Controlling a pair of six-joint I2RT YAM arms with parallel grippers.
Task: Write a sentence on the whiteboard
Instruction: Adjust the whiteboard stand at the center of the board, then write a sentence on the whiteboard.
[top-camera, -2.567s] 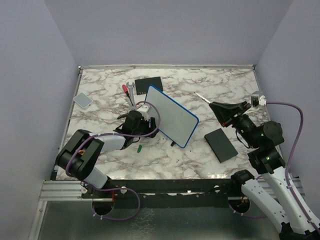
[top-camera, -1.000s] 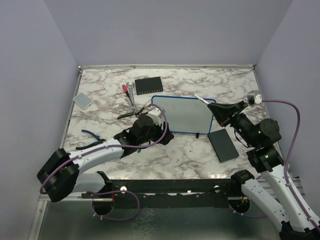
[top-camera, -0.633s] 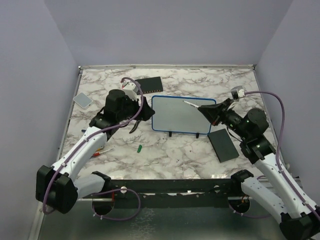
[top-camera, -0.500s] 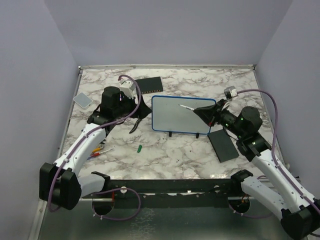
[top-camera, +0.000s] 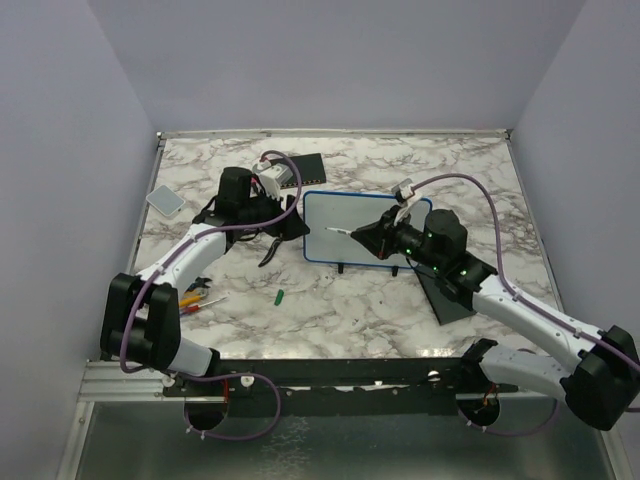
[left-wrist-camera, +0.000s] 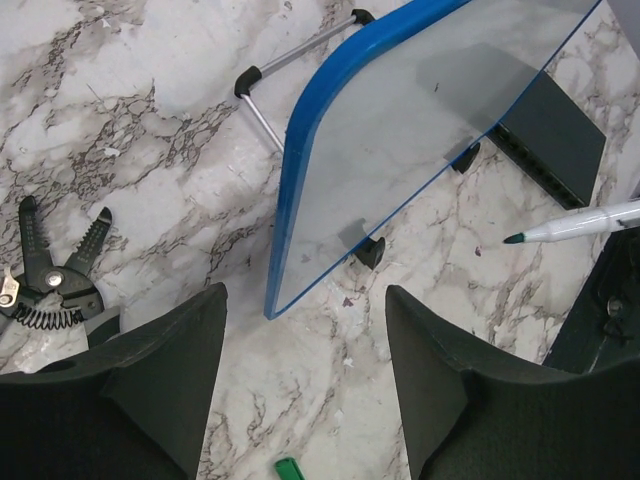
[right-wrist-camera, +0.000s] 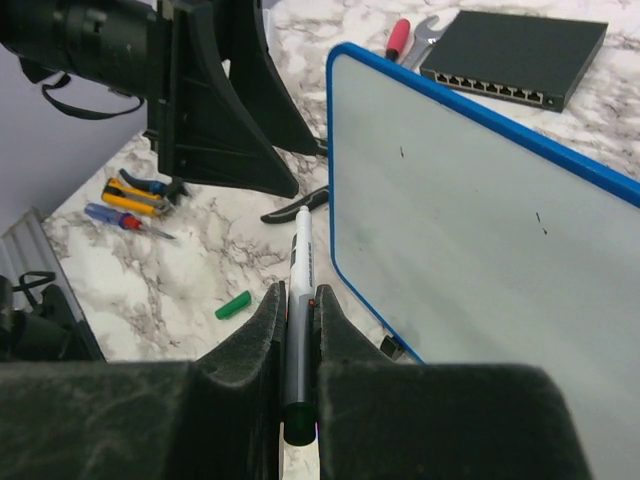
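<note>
The whiteboard (top-camera: 345, 210) stands tilted on its black feet at mid-table, its blue rim all round. It shows no sentence, only a few tiny dark specks, as the right wrist view (right-wrist-camera: 480, 210) confirms. My right gripper (top-camera: 375, 238) is shut on a white marker (right-wrist-camera: 302, 260). The uncapped tip points at the board's lower left edge and stays off it. My left gripper (top-camera: 285, 218) is open and empty just left of the board's left edge (left-wrist-camera: 290, 190), fingertips apart over the marble (left-wrist-camera: 305, 295). The marker (left-wrist-camera: 580, 222) enters that view from the right.
A green marker cap (top-camera: 280, 296) lies in front of the board. Black pliers (top-camera: 270, 250) lie at its left. Screwdrivers (top-camera: 195, 298) lie near the left arm. A black box with ports (top-camera: 298, 170) sits behind, a black pad (top-camera: 445, 290) at the right, a small grey pad (top-camera: 165, 199) far left.
The left gripper let go of the board, which now stands square at mid-table, and stays open beside its left edge. The right arm reached left across the board with the marker.
</note>
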